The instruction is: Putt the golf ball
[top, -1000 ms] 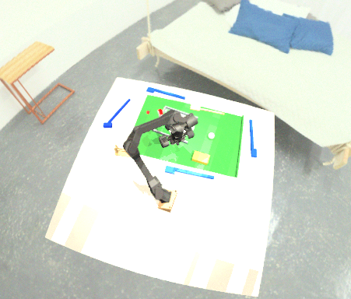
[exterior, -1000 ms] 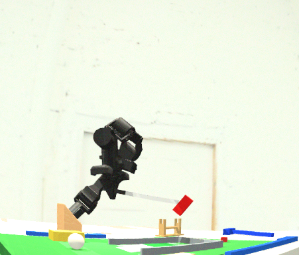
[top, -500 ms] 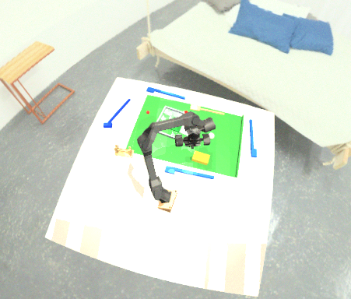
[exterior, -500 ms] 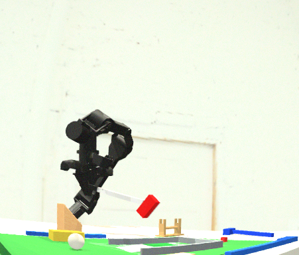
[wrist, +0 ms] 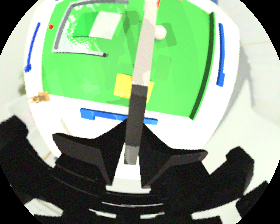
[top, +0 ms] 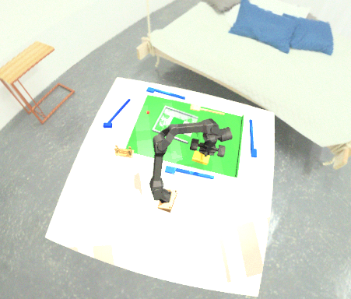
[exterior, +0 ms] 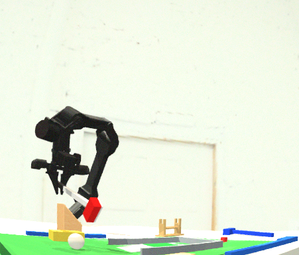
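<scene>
My gripper (exterior: pixel 59 192) (wrist: pixel 133 122) is shut on the dark handle of the red putter (exterior: pixel 92 210) (wrist: pixel 145 55). It hangs above the green mat (top: pixel 229 163) on the yellow block's side. The putter's pale shaft slants down to its red head, held in the air above the mat. The white golf ball (exterior: pixel 75 241) (wrist: pixel 160 32) rests on the mat beyond the yellow block; the arm hides it in the top view. The grey-walled enclosure (top: pixel 182 111) (exterior: pixel 181 248) (wrist: pixel 81 53) holds green and white surfaces; which is ramp and which is raised green is unclear.
A yellow block (top: pixel 201 157) (exterior: pixel 57 235) (wrist: pixel 123 85) lies under the gripper. Blue club-shaped pieces (top: pixel 194 174) (top: pixel 253 138) (top: pixel 117 113) lie around the mat. A wooden stand (top: pixel 124 152) (exterior: pixel 170 229) stands near its corner. A dark green wall (top: pixel 240 148) (wrist: pixel 203 82) edges one side.
</scene>
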### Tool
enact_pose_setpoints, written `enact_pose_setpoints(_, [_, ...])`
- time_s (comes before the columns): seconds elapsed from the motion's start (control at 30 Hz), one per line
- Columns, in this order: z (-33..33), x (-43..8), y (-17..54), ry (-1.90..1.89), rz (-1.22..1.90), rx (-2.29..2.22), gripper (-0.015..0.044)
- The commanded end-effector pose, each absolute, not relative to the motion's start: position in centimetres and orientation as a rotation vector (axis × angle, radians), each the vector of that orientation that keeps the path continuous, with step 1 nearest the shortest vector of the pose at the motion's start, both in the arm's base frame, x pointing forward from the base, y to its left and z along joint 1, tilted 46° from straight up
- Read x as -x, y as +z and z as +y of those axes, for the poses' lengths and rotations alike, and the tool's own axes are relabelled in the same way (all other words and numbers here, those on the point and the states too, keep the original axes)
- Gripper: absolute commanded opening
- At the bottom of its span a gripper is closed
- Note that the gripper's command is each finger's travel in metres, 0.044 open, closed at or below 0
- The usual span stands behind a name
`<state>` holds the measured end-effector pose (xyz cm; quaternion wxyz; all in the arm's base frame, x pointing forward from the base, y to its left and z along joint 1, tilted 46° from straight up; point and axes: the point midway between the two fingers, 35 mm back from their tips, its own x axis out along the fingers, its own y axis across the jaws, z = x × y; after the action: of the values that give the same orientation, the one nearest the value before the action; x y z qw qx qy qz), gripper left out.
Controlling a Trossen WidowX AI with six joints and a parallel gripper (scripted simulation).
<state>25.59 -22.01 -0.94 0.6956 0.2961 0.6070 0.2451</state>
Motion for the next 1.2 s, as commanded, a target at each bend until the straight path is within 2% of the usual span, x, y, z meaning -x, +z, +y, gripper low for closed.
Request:
enact_pose_setpoints(0.0, [-23.9,-24.5,-2.9,0.482,1.386,-0.725,0.0000])
enact_pose_setpoints(0.33, [-24.8,-23.8,-4.3,0.445,1.413,-0.771,0.0000])
enact_pose_setpoints(1.17, [-21.2,-24.5,-8.0,0.446,1.412,-0.771,0.0000])
